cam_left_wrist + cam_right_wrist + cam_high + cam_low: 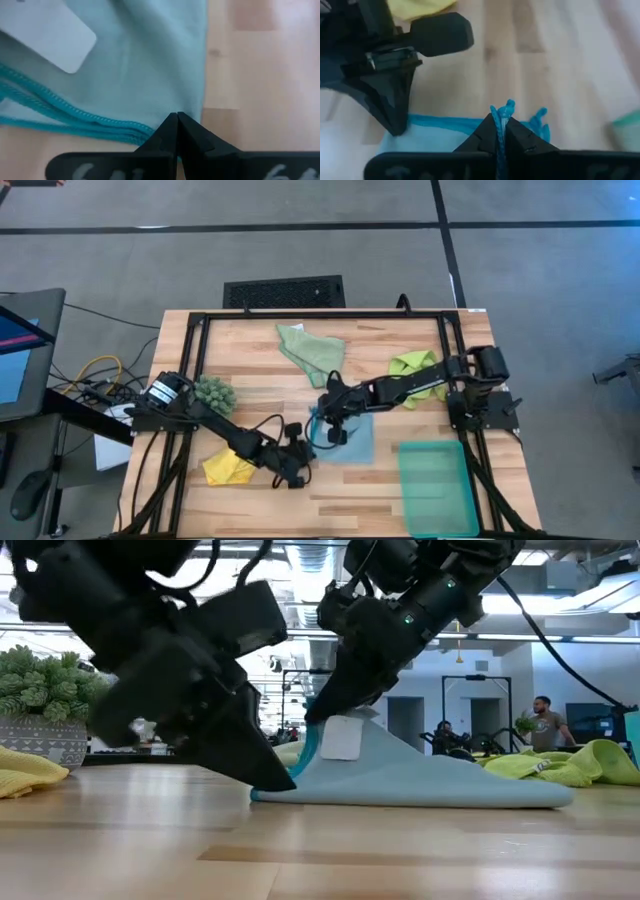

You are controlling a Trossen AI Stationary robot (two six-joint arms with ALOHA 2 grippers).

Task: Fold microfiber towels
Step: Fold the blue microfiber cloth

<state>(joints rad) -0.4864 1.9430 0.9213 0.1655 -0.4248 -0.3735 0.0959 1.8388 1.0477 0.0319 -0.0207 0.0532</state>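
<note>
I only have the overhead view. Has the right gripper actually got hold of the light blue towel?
Observer: Yes. The right wrist view shows the right gripper shut on the hem of the light blue towel.
Operator: Is that edge off the table?
Observer: Yes. In the low view it is pulled up into a peak with a white tag hanging there. The rest lies flat.
Operator: And the left gripper?
Observer: The left gripper is shut, tip down at the towel's edge, with the hem between its fingers.

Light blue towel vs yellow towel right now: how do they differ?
The light blue towel is pinched at a lifted corner by the right gripper, the left gripper shut at its edge; the yellow towel lies untouched. Blue is mostly spread flat mid-table; yellow sits crumpled. Both rest on the table.
</note>
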